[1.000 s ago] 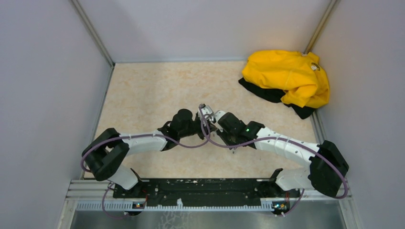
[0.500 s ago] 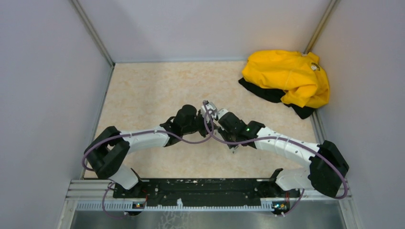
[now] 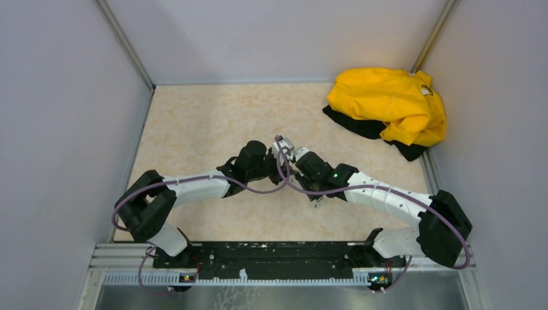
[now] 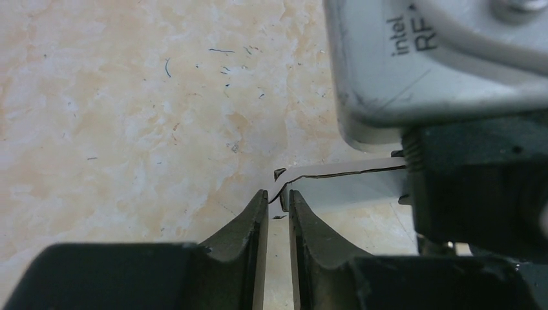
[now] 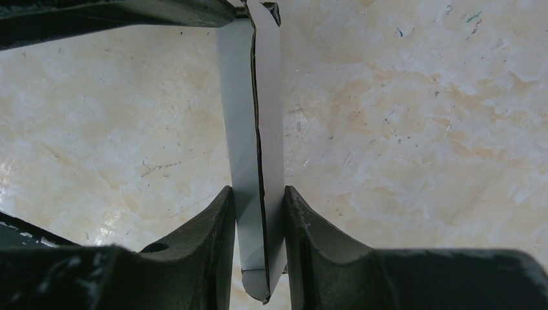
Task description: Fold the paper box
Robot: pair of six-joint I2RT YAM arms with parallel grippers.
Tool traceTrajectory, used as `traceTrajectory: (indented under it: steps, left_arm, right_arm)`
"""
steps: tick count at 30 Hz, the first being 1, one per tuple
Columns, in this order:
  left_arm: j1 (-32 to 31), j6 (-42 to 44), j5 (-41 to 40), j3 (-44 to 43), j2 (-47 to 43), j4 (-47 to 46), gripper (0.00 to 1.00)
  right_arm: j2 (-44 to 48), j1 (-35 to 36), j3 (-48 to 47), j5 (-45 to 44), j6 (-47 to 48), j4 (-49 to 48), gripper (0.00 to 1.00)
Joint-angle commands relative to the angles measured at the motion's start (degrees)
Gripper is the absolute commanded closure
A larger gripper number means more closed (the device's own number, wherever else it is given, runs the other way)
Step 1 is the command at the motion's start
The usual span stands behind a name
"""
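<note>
The paper box [image 5: 249,129] is a flattened pale grey strip, held edge-up above the table. In the right wrist view my right gripper [image 5: 258,194] is shut on its near end, a finger pressed to each face. The box's far end reaches my left gripper [image 4: 278,197]. There a bent corner tab of the paper box [image 4: 349,190] sits between the two fingertips, which stand a narrow gap apart. I cannot see whether they pinch the tab. From above, the left gripper [image 3: 269,158] and right gripper [image 3: 292,155] meet at mid-table with the box [image 3: 282,143] between them.
A crumpled yellow garment [image 3: 388,103] over something black lies in the far right corner. Grey walls [image 3: 64,129] enclose the beige marbled tabletop [image 3: 207,123] on three sides. The right arm's camera housing [image 4: 439,64] fills the upper right of the left wrist view.
The left arm has shifted right and slightly forward, closing in on the right gripper. The box has barely moved. The right grip is unchanged.
</note>
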State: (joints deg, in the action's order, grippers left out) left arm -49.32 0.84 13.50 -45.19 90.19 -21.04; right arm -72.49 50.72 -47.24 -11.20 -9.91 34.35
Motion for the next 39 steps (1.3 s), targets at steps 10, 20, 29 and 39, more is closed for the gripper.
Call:
traceTrajectory:
  steps: [10, 20, 29, 39]
  left_arm:
    - [-3.68, 9.08, 4.17, 3.59, 5.22, -0.53, 0.72]
    - [-3.59, 9.85, 6.33, 3.35, 7.73, -1.77, 0.72]
    - [-3.59, 9.63, 8.22, 3.34, 9.32, -2.01, 0.76]
    - [-3.59, 9.03, 9.01, 2.98, 10.75, -1.90, 0.85]
  right_arm:
    - [-2.65, 3.78, -1.01, 9.62, 11.20, -8.24, 0.84]
    - [-2.69, 3.77, -1.01, 9.63, 11.44, -8.31, 0.84]
    - [-2.99, 3.69, -0.98, 9.71, 11.41, -8.57, 0.85]
    - [-3.12, 3.60, -1.01, 9.87, 11.07, -8.86, 0.84]
